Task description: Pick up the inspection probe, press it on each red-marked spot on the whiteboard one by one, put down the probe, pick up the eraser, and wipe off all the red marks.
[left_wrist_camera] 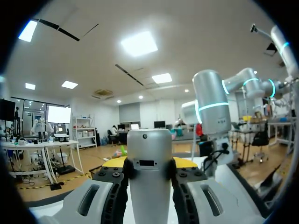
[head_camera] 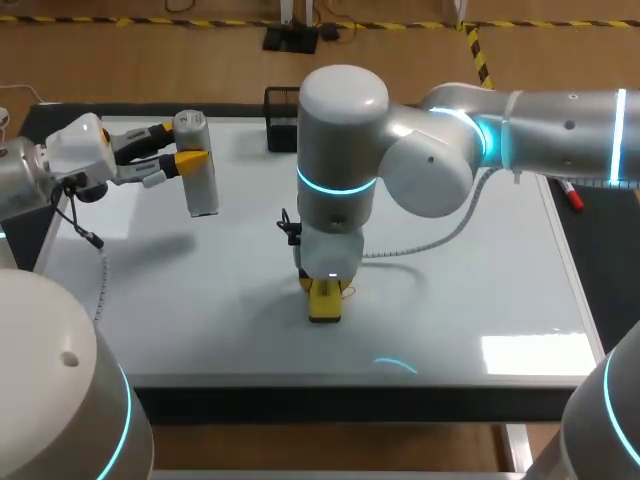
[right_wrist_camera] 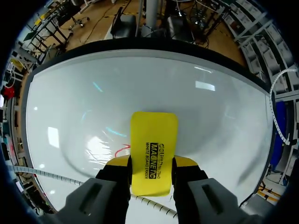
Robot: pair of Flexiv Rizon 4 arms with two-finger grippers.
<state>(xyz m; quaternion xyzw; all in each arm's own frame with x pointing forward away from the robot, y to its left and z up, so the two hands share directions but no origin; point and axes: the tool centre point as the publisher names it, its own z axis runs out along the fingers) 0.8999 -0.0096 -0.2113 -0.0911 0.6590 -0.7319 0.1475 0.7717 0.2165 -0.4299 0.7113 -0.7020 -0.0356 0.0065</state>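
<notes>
While on whiteboard, eraser in right hand, probe in left hand

Probe: was silver-grey.
Eraser: was yellow with black print.
Whiteboard: was glossy white and bore a thin red mark.
Fingertips: were yellow on black fingers.
Arms: were white-grey with glowing cyan rings.
Marker: was red.
Holder: was black.
Table: was black.
</notes>
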